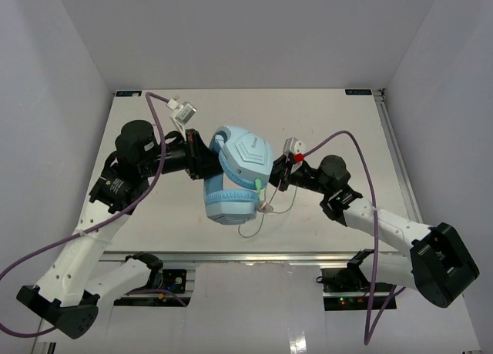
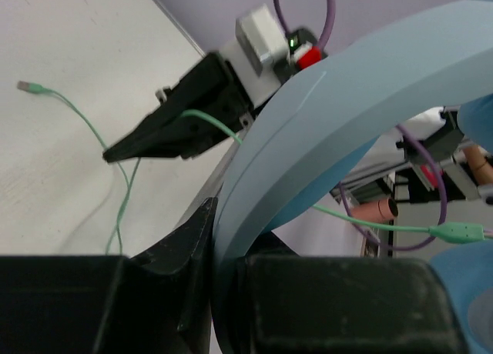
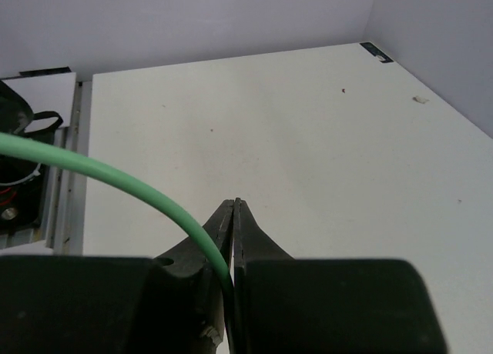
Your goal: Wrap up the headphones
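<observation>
The light blue headphones are held above the middle of the table. My left gripper is shut on the headband, which fills the gap between its jaws. My right gripper is just right of the earcups and shut on the thin pale-green cord, which runs into its closed tips. The rest of the cord hangs in loops below the lower earcup. In the left wrist view the cord's plug hangs above the table, and my right gripper's black fingers show beyond the headband.
Thick purple cables arc over both arms. An aluminium rail runs along the table's near edge and another along the right edge. White walls close in the table on three sides.
</observation>
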